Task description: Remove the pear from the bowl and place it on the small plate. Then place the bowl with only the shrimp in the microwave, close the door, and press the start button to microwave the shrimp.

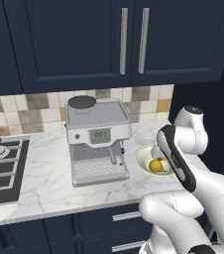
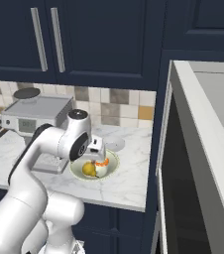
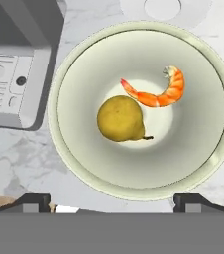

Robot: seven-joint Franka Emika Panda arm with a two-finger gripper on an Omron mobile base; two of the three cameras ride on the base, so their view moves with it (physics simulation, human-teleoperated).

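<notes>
On the white marble bench, below dark navy cupboards and a tiled backsplash, the bowl sits just right of a silver coffee machine, with the small plate just beyond it at twelve o'clock. Above the bowl the fingers hang spread wide, released, grasping nothing. Inside lie the pear at centre and the shrimp touching it at two o'clock.

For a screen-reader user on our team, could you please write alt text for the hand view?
A yellow pear and a curled orange shrimp lie side by side in a wide pale cream-green bowl on a white marble counter, seen from above with the open gripper over the bowl's near rim. A small white plate sits beyond the bowl, a grey coffee machine beside it.
</notes>
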